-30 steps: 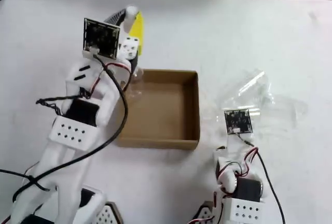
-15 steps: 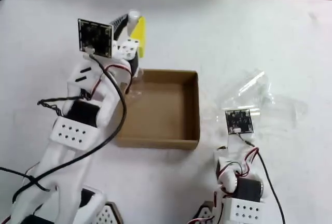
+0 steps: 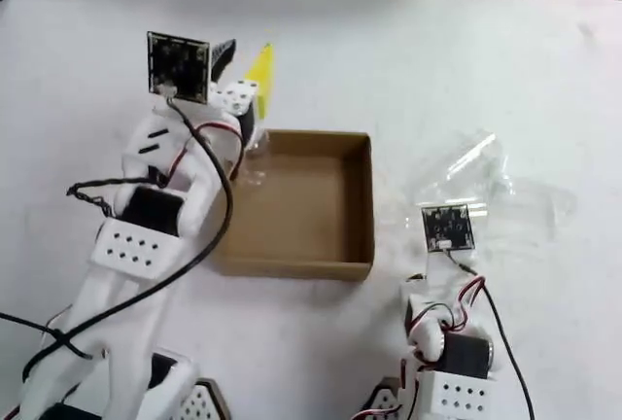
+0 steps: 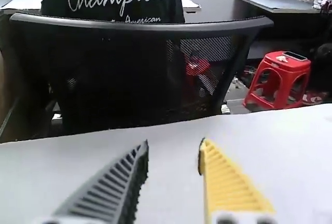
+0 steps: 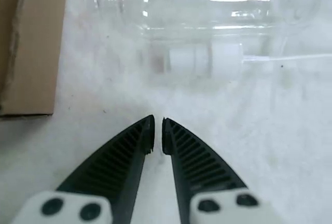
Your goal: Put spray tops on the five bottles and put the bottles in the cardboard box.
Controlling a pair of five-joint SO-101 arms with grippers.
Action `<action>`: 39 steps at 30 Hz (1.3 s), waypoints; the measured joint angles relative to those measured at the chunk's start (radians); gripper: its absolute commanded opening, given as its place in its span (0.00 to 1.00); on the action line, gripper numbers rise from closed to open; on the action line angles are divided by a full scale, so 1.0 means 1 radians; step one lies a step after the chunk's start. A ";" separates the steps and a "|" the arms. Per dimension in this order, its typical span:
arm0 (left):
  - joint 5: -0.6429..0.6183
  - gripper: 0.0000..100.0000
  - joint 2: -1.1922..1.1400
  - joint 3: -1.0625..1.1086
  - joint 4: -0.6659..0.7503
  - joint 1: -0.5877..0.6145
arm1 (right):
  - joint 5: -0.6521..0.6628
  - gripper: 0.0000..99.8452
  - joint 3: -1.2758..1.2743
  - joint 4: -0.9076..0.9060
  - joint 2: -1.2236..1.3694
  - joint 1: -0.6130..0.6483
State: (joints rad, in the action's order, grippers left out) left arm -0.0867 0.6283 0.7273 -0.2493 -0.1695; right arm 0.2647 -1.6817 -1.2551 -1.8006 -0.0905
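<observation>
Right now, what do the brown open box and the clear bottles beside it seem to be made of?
The brown open box looks like matte cardboard: dull tan surface, thin upright walls. The clear bottles look like glossy thin plastic, possibly glass: the table shows through them and highlights glint on them.

Box (image 3: 301, 206) showing plain brown; table (image 3: 437, 70) white; left gripper (image 4: 173, 154) pairing ribbed grey and yellow fingers (image 4: 228, 187); bottle (image 5: 207, 1) appearing clear.
</observation>
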 measured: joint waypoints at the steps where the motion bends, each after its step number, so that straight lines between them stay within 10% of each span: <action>1: -0.008 0.15 0.000 0.000 0.000 0.000 | 0.000 0.02 0.000 0.000 0.000 0.000; 14: -0.028 0.16 0.000 -0.055 -0.091 0.204 | 0.000 0.02 0.000 0.000 0.000 0.000; 29: -0.031 0.15 0.000 -0.121 -0.752 0.572 | 0.000 0.02 0.000 0.000 0.000 0.000; 39: -0.140 0.15 0.000 0.219 -0.555 0.485 | 0.000 0.02 0.000 0.000 0.000 0.000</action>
State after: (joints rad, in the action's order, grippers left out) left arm -0.2263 0.6283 0.9467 -0.8048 0.3153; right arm 0.2647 -1.6817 -1.2551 -1.8006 -0.0905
